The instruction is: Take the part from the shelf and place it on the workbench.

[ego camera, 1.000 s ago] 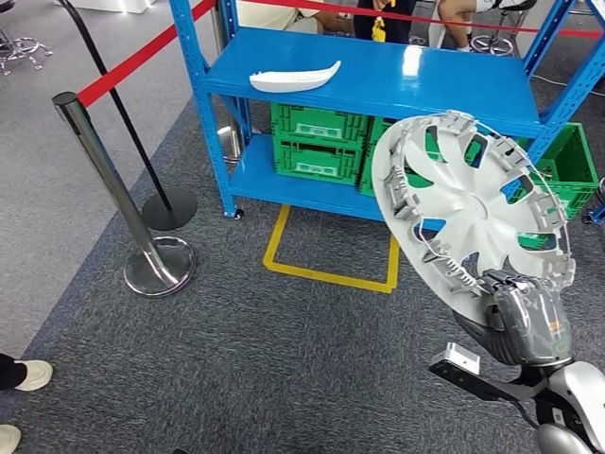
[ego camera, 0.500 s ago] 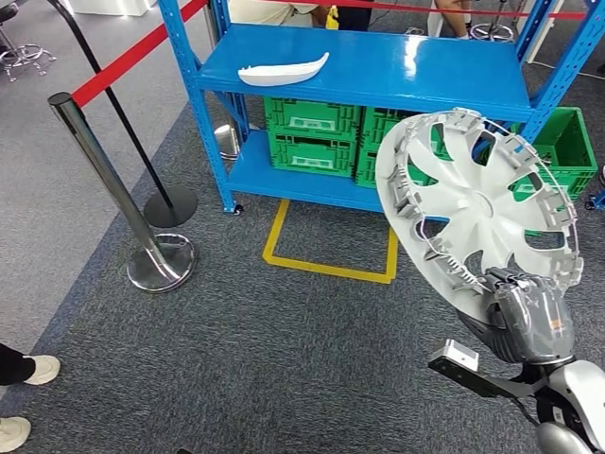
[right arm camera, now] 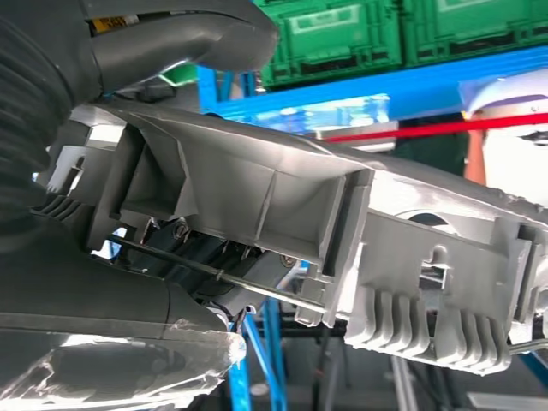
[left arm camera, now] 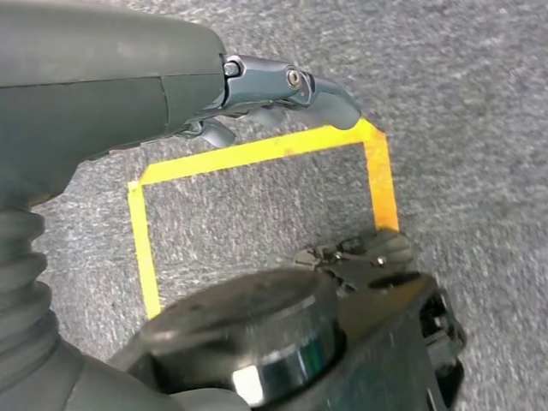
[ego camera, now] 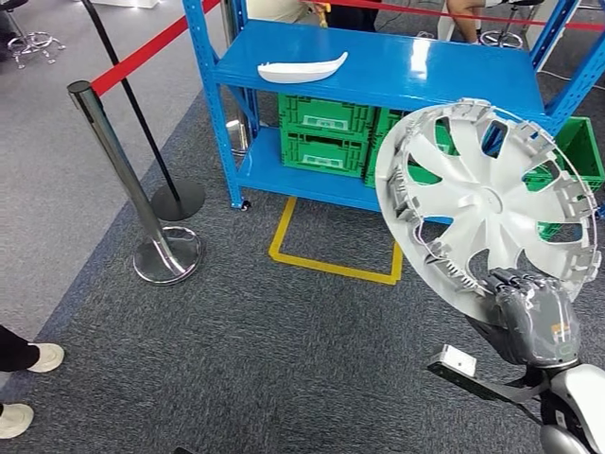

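Part: a silver-grey wheel cover with curved spokes and clips round its rim, held upright in the air in front of the robot, its hollow back side facing the head camera; in the right wrist view its ribbed rim crosses the picture at close range.
Where the part is: off the shelf, above the carpet, at the right of the head view, partly in front of the shelf's right half.
Right hand: the right hand grasps the wheel cover at its lower rim, fingers curled over the edge; the thumb lies along the rim in the wrist view.
Left hand: the left hand hangs over the floor with nothing in it, its fingers stretched out and slightly apart.
Shelf: a blue metal shelf stands behind the wheel cover; a long white curved trim piece lies on its upper board, towards the left.
Crates: green plastic crates sit side by side on the lower board.
Floor mark: a yellow tape rectangle on the grey carpet, just in front of the shelf; also under the left hand.
Barrier: a chrome post leans on its round base left of the shelf, with a red belt running from it.
Person: two light shoes at the left edge of the head view.
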